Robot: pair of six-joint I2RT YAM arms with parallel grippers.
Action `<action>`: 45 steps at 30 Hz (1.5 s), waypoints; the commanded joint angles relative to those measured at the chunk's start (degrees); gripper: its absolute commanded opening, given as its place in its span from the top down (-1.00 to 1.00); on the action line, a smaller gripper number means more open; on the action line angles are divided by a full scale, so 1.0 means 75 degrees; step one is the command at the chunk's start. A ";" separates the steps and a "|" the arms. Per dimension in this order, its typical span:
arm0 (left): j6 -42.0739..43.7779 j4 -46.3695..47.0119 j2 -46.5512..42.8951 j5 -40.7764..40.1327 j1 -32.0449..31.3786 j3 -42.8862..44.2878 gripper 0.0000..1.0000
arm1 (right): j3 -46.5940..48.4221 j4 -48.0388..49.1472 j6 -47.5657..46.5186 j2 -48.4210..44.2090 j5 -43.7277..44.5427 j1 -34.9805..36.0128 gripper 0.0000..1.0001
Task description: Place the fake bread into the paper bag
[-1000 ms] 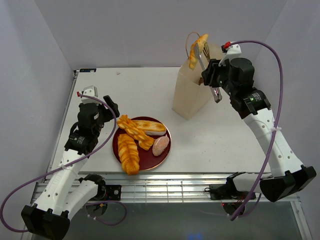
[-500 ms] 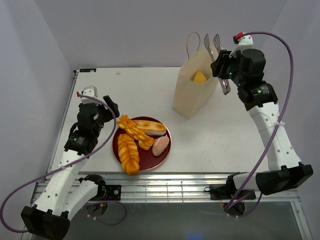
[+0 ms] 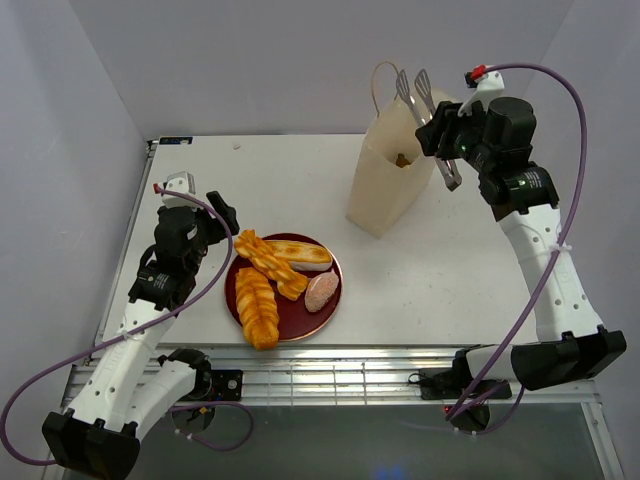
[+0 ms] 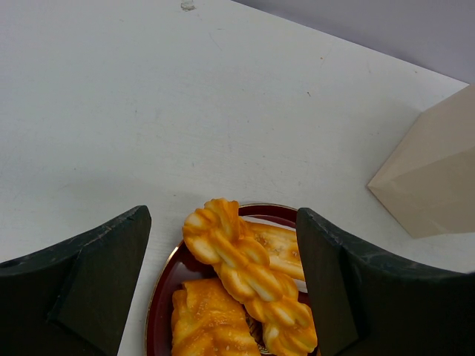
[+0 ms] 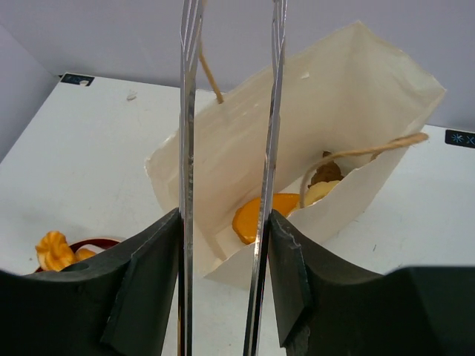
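The paper bag (image 3: 383, 190) stands open at the back right of the table. My right gripper (image 3: 447, 138) is shut on the metal tongs (image 3: 418, 92), whose empty tips are spread just above the bag's mouth. In the right wrist view the tongs (image 5: 185, 148) frame the bag (image 5: 341, 89); an orange pastry (image 5: 271, 215), a brown piece (image 5: 326, 172) and a pale piece (image 5: 319, 191) lie inside. A braided loaf (image 3: 270, 262), a second loaf (image 3: 257, 308), a long roll (image 3: 298, 250) and a pinkish piece (image 3: 321, 292) lie on the plate. My left gripper (image 3: 222, 215) is open and empty beside them.
The dark red plate (image 3: 336, 285) sits at the front middle of the table; its rim (image 4: 159, 297) and the braided loaf (image 4: 245, 271) show between my left fingers (image 4: 96, 274). Grey walls close in the table on three sides.
The tongs held an orange pastry above the bag; they spread, the pastry dropped in and now lies inside. The right arm shifted slightly right. The left arm has not moved.
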 commanded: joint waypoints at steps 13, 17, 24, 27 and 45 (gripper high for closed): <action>0.0048 0.0120 -0.0123 -0.0147 -0.0054 -0.0050 -0.79 | -0.1084 0.0726 0.0447 -0.1333 -0.2161 0.0870 -0.09; 0.0071 0.0120 -0.0088 -0.0229 -0.0043 -0.0039 -0.79 | -0.1214 0.0375 -0.0032 -0.1322 -0.1564 0.2019 -0.12; 0.0083 0.0097 -0.0064 -0.0346 -0.0043 -0.0050 -0.79 | -0.2150 0.0409 -0.0069 -0.1743 -0.1563 0.3144 -0.15; 0.0083 0.0108 -0.0088 -0.0346 -0.0054 -0.0050 -0.80 | -0.2701 0.0293 -0.0104 -0.1837 -0.1540 0.3472 -0.16; 0.0106 0.0097 0.0006 -0.0288 -0.0043 -0.0050 -0.90 | -0.5690 -0.0645 0.0411 -0.3325 -0.0544 0.4341 -0.18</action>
